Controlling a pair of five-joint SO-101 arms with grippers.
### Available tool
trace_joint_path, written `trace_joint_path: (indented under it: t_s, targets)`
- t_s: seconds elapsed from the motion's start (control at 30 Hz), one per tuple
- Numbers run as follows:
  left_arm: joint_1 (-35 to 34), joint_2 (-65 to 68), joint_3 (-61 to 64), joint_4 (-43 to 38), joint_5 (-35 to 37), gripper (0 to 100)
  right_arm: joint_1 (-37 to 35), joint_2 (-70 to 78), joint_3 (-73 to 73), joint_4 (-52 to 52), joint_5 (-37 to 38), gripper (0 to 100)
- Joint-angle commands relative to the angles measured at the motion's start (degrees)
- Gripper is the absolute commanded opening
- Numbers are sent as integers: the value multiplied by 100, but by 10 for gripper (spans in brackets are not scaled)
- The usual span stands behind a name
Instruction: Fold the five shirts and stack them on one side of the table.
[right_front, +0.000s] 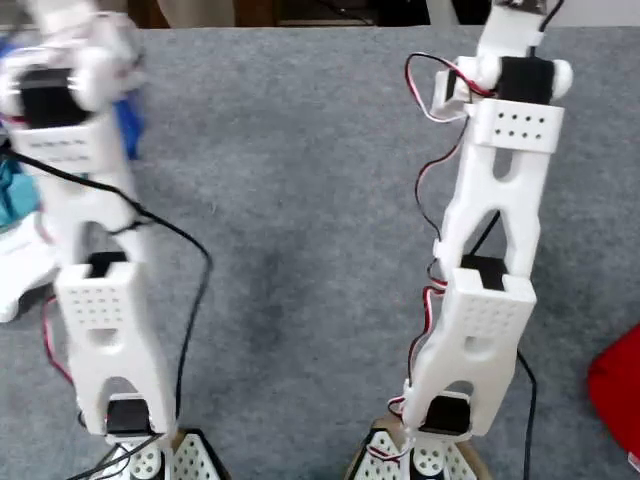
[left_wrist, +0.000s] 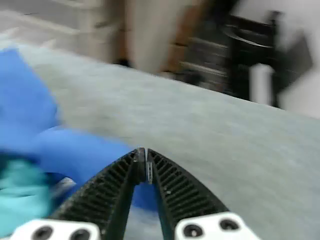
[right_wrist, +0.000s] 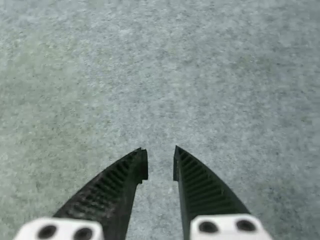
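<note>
Grey felt-covered table (right_front: 300, 200), cloth at two edges
A blue fabric shirt (right_front: 128, 125) and teal fabric piece (right_front: 15, 195) lie at one side, red fabric heap (right_front: 620, 390) at the opposite edge

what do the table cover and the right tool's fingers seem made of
Table cover: probably grey felt or short-pile carpet, matte; it shows a fuzzy, speckled nap. Right tool fingers: apparently hard black plastic, matte, with moulded ridges along the inner faces.
</note>
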Motion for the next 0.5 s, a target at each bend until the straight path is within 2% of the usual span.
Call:
trace_joint_path:
  t_s: [0.0,0.17,0.3,0.37,0.47]
  targets:
    - [870,-426,-246,35,149,19,365,-866,-136,79,53,95]
    - [1969,-426,-255,281,229,19,1068,-1499,-119,79,105,95]
    - [2804,-426,-237,457,255,19,1684,-1701,13,79,589,95]
    - [2892,-426,-255,466,220,19,1903,-1780,312,79,809,95]
    - [2295,-418,-237,466,211,21,2193,-1921,936,79,1011,95]
